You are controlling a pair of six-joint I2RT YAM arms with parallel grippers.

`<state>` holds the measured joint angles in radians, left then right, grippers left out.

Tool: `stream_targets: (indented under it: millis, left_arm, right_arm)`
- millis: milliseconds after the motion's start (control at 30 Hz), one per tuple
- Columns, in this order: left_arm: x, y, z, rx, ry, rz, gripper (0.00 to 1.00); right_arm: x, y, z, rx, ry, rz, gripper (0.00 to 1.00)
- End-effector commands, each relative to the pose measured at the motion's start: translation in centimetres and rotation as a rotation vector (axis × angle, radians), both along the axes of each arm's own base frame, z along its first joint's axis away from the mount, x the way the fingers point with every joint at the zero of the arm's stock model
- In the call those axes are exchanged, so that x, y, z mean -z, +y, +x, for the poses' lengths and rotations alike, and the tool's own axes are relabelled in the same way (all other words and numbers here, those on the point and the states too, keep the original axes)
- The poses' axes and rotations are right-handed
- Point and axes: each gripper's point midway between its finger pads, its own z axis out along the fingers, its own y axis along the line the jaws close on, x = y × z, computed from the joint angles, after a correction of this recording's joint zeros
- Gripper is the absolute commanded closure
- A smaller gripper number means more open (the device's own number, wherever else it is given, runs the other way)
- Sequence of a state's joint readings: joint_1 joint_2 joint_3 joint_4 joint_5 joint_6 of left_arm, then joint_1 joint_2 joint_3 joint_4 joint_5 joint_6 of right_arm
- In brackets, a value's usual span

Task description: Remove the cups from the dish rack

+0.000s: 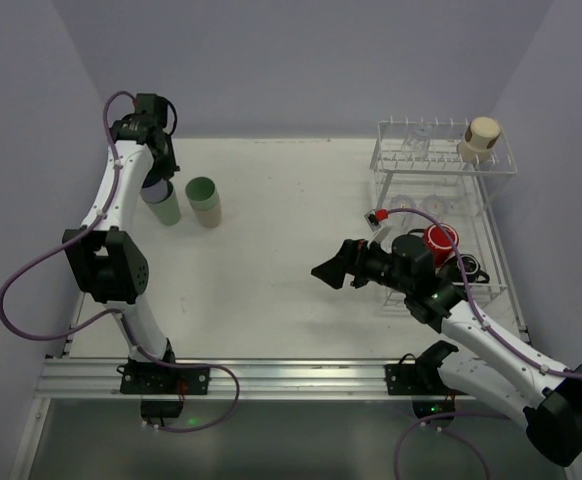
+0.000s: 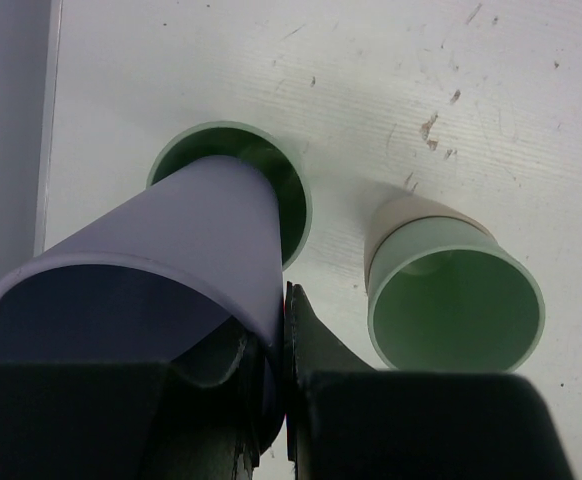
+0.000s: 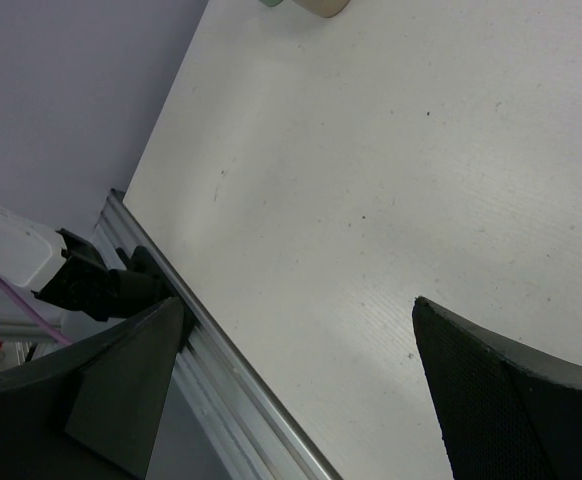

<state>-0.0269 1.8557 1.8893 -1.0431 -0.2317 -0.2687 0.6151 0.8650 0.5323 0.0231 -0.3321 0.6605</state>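
Observation:
My left gripper [image 1: 154, 180] is shut on the rim of a lavender tumbler [image 2: 141, 270], one finger inside and one outside. The tumbler is tilted, its base over the mouth of a pale green tumbler [image 2: 283, 175] standing on the table. A second pale green tumbler [image 2: 456, 300] stands to the right, nested in a beige one [image 2: 401, 212]. The dish rack [image 1: 491, 165] stands at the far right with a beige tumbler [image 1: 479, 139] on the top tier, a red mug [image 1: 439, 240] and small clear glasses [image 1: 403, 205] lower down. My right gripper [image 1: 333, 270] is open and empty left of the rack.
The left wall is close behind the left-hand tumblers. The aluminium rail [image 3: 231, 380] along the table's near edge shows below my right gripper [image 3: 301, 330]. Bare white table [image 1: 281, 250] lies between the tumblers and the rack.

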Motion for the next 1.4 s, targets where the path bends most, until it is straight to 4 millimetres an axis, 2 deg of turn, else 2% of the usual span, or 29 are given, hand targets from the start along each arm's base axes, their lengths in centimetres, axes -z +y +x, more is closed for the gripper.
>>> stream_targets:
  millis: [0,67,167,200,267,300,467,567,667,700,767,800,833,867,900,933,967,1000,1033,1067,1100,1133,1167,1200,1233,1267,1300,1333,1367]
  left_arm:
    - [0.6,0.4,1.0,0.019,-0.014,0.000,1.00]
    - [1.1,0.6,1.2,0.016,-0.008,0.000,0.96]
    - [1.5,0.6,1.3,0.021,0.003,0.002,0.81]
    - [1.8,0.7,1.4,0.020,0.008,0.005,0.73]
    - [1.6,0.9,1.6,0.017,0.001,0.016,0.64]
    - [1.5,0.9,1.6,0.020,-0.003,0.016,0.56]
    - [0.5,0.6,2.2,0.031,-0.046,0.001,0.44]
    - [-1.3,0.0,2.6,0.047,-0.111,-0.027,0.38]
    - [-4.9,-1.8,2.9,0.097,-0.240,-0.105,0.32]
    - [-7.5,-2.5,2.4,0.117,-0.313,-0.130,0.29]
    - [-10.1,-5.3,2.1,0.206,-0.417,-0.202,0.27]
    - [-13.1,-6.4,0.7,0.242,-0.501,-0.222,0.26]
    - [-15.0,-8.9,0.3,0.314,-0.577,-0.246,0.25]
    - [-14.1,-10.8,-0.9,0.370,-0.569,-0.274,0.24]
    - [-16.3,-13.8,-3.6,0.456,-0.635,-0.299,0.23]
    - [-14.9,-15.6,-4.5,0.511,-0.633,-0.327,0.22]
    - [-14.9,-17.2,-6.0,0.566,-0.645,-0.360,0.22]
    - [-16.3,-19.1,-8.9,0.637,-0.698,-0.411,0.21]
    - [-16.8,-20.1,-9.9,0.680,-0.745,-0.448,0.21]
    - [-13.8,-21.1,-11.6,0.730,-0.689,-0.491,0.21]
    - [-14.6,-21.5,-13.8,0.769,-0.727,-0.526,0.21]
    - [-12.2,-21.8,-14.7,0.788,-0.697,-0.551,0.20]
    - [-11.9,-22.5,-16.3,0.844,-0.696,-0.596,0.19]
    - [-12.4,-22.3,-17.9,0.874,-0.726,-0.616,0.18]
    - [-10.6,-22.4,-18.8,0.890,-0.699,-0.633,0.17]
    - [-11.1,-22.4,-20.5,0.940,-0.723,-0.660,0.16]
    - [-10.8,-22.5,-21.2,0.967,-0.732,-0.667,0.15]
    - [-9.5,-22.6,-22.1,0.998,-0.707,-0.679,0.14]
    - [-9.8,-22.4,-22.9,1.025,-0.737,-0.669,0.12]
  right_arm:
    - [-0.3,0.2,0.2,-0.006,-0.032,0.008,0.01]
    - [-0.2,0.2,0.3,-0.005,-0.029,0.004,0.01]
    - [0.0,0.2,0.3,-0.006,-0.025,0.000,0.01]
    - [-0.1,0.2,0.3,-0.006,-0.026,0.001,0.01]
    - [-0.3,0.3,0.3,-0.010,-0.040,0.009,0.01]
    - [-0.4,0.3,0.2,-0.012,-0.046,0.014,0.01]
    - [-0.5,0.1,0.3,-0.003,-0.061,0.015,0.01]
    - [-0.7,-0.1,0.4,0.006,-0.071,0.014,0.01]
    - [-1.7,-0.4,0.4,0.022,-0.092,0.015,0.01]
    - [-2.4,-0.7,0.7,0.044,-0.106,0.014,0.01]
    - [-3.3,-1.3,0.6,0.064,-0.120,0.002,0.01]
    - [-4.5,-1.8,1.1,0.100,-0.144,0.003,0.01]
    - [-5.1,-2.2,1.1,0.120,-0.155,-0.001,0.01]
    - [-5.4,-3.0,1.0,0.152,-0.160,-0.018,0.01]
    - [-6.6,-4.2,1.9,0.233,-0.188,-0.032,0.02]
    - [-6.5,-5.1,2.1,0.277,-0.183,-0.060,0.04]
    - [-7.0,-5.9,2.2,0.311,-0.198,-0.069,0.05]
    - [-7.8,-6.8,2.7,0.365,-0.210,-0.080,0.06]
    - [-8.0,-8.3,3.5,0.455,-0.218,-0.112,0.07]
    - [-7.3,-9.6,3.6,0.500,-0.196,-0.163,0.09]
    - [-7.7,-10.6,3.9,0.547,-0.196,-0.182,0.10]
    - [-7.8,-12.2,4.3,0.631,-0.195,-0.214,0.11]
    - [-7.1,-13.7,4.2,0.682,-0.165,-0.251,0.12]
    - [-7.4,-14.6,4.1,0.724,-0.160,-0.258,0.12]
    - [-7.2,-16.0,3.6,0.767,-0.143,-0.279,0.12]
    - [-7.7,-17.6,3.5,0.842,-0.139,-0.277,0.12]
    - [-8.2,-18.7,3.0,0.883,-0.142,-0.274,0.10]
    - [-7.7,-20.9,2.6,0.977,-0.121,-0.315,0.08]
    - [-8.0,-22.1,2.2,1.030,-0.121,-0.321,0.06]
